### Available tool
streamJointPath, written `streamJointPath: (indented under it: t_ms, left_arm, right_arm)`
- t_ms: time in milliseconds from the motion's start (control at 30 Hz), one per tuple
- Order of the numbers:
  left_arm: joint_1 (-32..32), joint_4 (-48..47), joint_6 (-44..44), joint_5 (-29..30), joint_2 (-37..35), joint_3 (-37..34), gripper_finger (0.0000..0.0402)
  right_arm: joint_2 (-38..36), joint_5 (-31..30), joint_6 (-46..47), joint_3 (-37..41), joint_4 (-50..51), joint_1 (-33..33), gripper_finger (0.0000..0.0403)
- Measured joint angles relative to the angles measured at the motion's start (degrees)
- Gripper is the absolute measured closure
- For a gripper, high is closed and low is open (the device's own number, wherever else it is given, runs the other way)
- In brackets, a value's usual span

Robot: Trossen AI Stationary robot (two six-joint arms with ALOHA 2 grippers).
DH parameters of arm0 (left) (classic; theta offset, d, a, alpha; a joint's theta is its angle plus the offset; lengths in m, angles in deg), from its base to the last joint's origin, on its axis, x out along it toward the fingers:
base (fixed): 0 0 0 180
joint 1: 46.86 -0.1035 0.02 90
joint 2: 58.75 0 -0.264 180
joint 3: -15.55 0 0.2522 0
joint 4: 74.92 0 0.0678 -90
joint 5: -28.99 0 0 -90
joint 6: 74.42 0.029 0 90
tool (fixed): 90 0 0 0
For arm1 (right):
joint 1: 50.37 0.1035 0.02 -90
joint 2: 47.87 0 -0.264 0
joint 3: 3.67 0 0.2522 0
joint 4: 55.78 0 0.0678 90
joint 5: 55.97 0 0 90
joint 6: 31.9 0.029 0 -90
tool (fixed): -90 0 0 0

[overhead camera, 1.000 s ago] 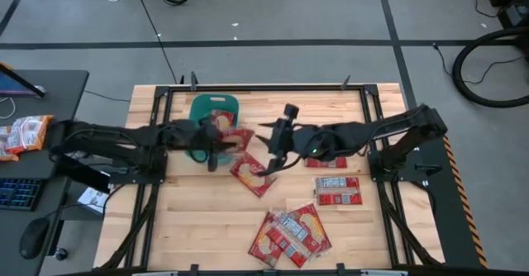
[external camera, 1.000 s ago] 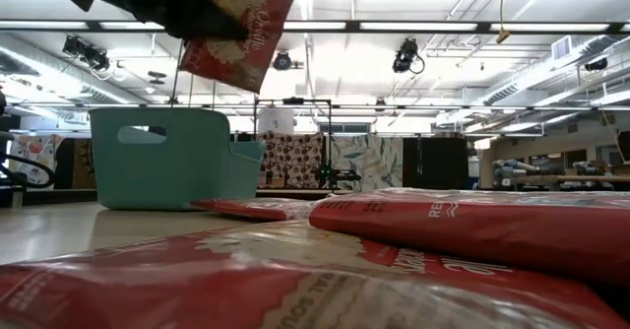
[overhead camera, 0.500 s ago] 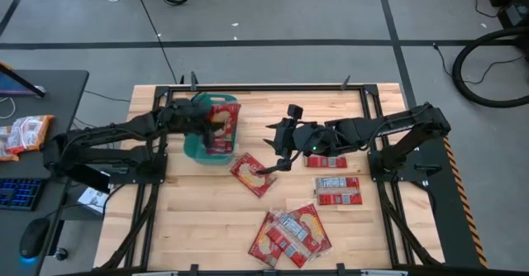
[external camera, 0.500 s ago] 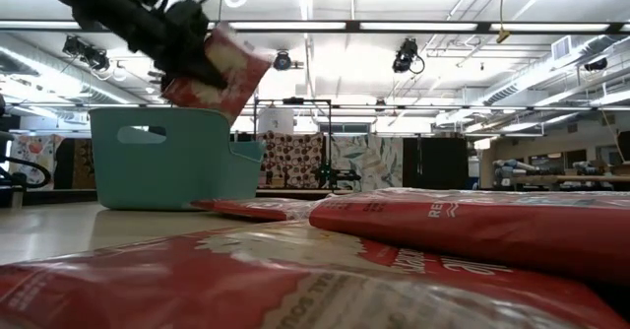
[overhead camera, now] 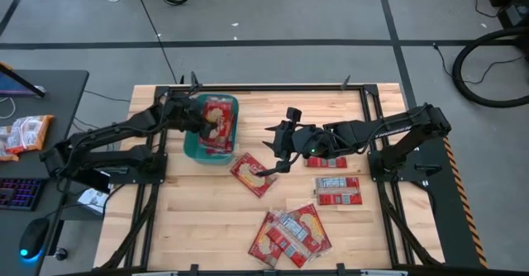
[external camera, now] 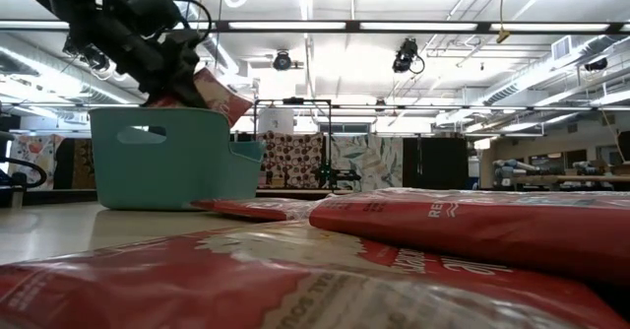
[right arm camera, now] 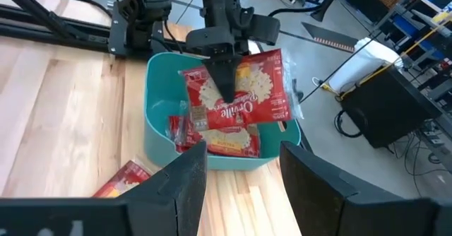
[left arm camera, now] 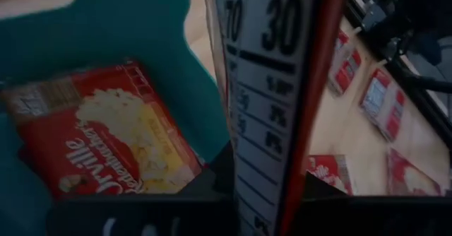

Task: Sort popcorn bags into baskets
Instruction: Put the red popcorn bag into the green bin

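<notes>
The teal basket (overhead camera: pixel 192 149) stands at the table's far left, with popcorn bags lying in it (left arm camera: pixel 113 151). My left gripper (overhead camera: pixel 198 119) reaches over it from the left, shut on another red popcorn bag (overhead camera: pixel 217 121), which hangs over the basket's opening (right arm camera: pixel 244 98). In the low view this bag (external camera: pixel 215 95) pokes out above the basket's rim (external camera: pixel 167 112). My right gripper (overhead camera: pixel 271 168) hovers open near the table's middle, above a popcorn bag (overhead camera: pixel 250 177) that lies flat on the wood; nothing is between its fingers (right arm camera: pixel 240 183). My left gripper pinches the bag between its two fingers. One finger (right arm camera: pixel 224 87) lies on the printed face and reaches to about its middle (right arm camera: pixel 244 105); the other is hidden under the bag. The fingers slant down from the table's left. The bag is tilted over the basket's opening.
More popcorn bags lie on the table's right half (overhead camera: pixel 335 191) (overhead camera: pixel 327 161), and a heap of them lies near the front edge (overhead camera: pixel 289 235). A side desk with orange snack packets (overhead camera: pixel 25 134) stands left of the table.
My left gripper has swung with its bag from the basket's near edge toward the far edge, over the basket, sinking and rolling. The bag has come down from high above to just over the rim and now shows its printed face upward.
</notes>
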Motion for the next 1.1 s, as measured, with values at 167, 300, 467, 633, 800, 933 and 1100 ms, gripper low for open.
streamJointPath:
  t_ms: [167, 300, 467, 633, 800, 933, 1100]
  left_arm:
    - [0.48, -0.68, -0.79, -0.32, -0.17, 0.0, 0.0352]
    - [0.23, -2.19, -0.55, 2.35, -0.25, 0.0, 0.031]
    - [-0.76, -4.44, 0.5, 2.76, -0.57, 1.18, 0.0242]
    - [-0.69, -7.77, 3.22, 5.28, -0.57, 4.76, 0.0192]
    - [-0.72, -14.95, 8.3, 14.07, -0.57, 9.59, 0.0178]
    - [0.14, -18.38, 12.8, 17.42, -1.93, 13.08, 0.018]
    - [5.31, -16.15, 16.65, 19.36, -8.18, 13.08, 0.0186]
  right_arm:
    - [0.0, 1.43, -0.12, 0.0, -0.75, 0.0, 0.0219]
    - [0.0, 2.27, -0.11, 0.0, -1.02, -0.02, 0.0219]
    - [0.0, 2.74, -0.12, 0.0, -1.02, 0.0, 0.0219]
    - [0.0, 2.82, -0.01, 0.0, -1.04, 0.0, 0.0219]
    - [0.0, 2.93, 0.5, 0.0, -1.01, 0.0, 0.0219]
    - [0.01, 4.88, 5.49, 0.0, 1.82, -0.2, 0.0219]
    - [1.93, 10.1, 8.31, 0.04, 5.82, -0.81, 0.0219]
